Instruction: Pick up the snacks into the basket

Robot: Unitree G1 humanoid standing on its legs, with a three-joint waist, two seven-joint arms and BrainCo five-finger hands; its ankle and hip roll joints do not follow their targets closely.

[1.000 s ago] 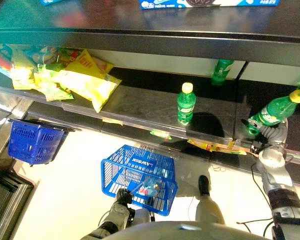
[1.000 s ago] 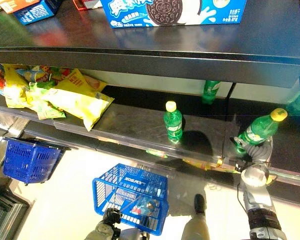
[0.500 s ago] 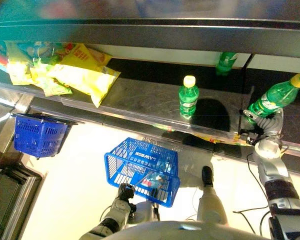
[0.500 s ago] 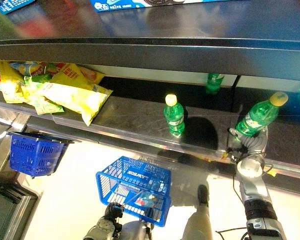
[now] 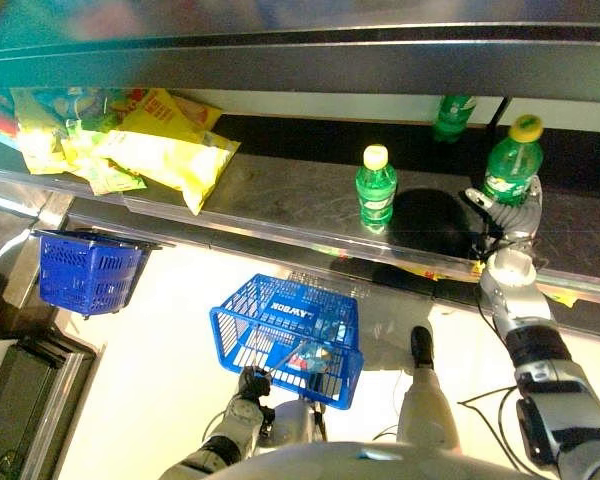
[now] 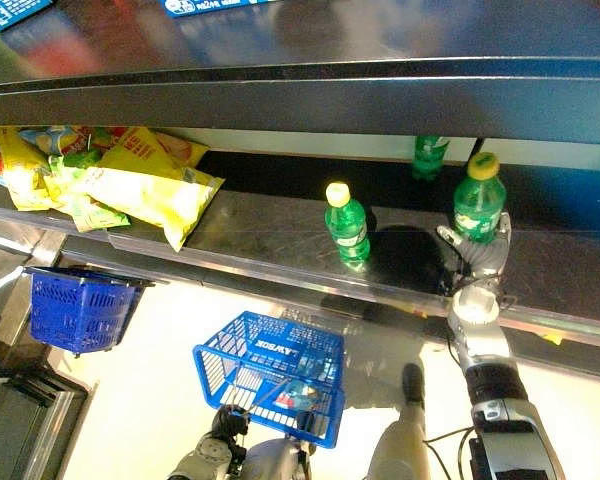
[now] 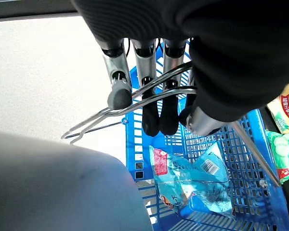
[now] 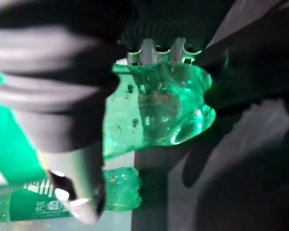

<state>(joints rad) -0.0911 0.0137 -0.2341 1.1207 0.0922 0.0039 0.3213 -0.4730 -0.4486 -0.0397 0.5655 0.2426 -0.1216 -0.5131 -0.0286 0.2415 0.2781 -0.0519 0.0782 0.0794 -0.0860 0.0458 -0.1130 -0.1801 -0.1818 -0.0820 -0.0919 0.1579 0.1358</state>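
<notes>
the long dark shelf runs right across the upper half of the frame, and that's where my work is. below it, low and centre, hangs the blue basket, with a pale blue snack packet already lying in its bottom. a second blue basket stands at the left edge, on the floor. upper left on the shelf there's a heap of yellow snack bags, untouched.

right of centre, my right hand is up on the shelf with its fingers open round the lower body of a green bottle; the yellow cap points up and the bottle stands close to upright. in the wrist view the green base bulges between my fingers, but the hold isn't firm yet. another green bottle stands free just to the left of it, and a third sits further back against the shelf wall.

down at the bottom of the frame my left hand is closed round the basket's wire handles, carrying it.

to do this well, i reckon i close my fingers and lift the bottle straight up first so it clears the shelf lip and doesn't clip its neighbour, then swing it down and left over the open basket. keep the basket level, and let go low so the bottle settles beside the packet without bouncing out.
</notes>
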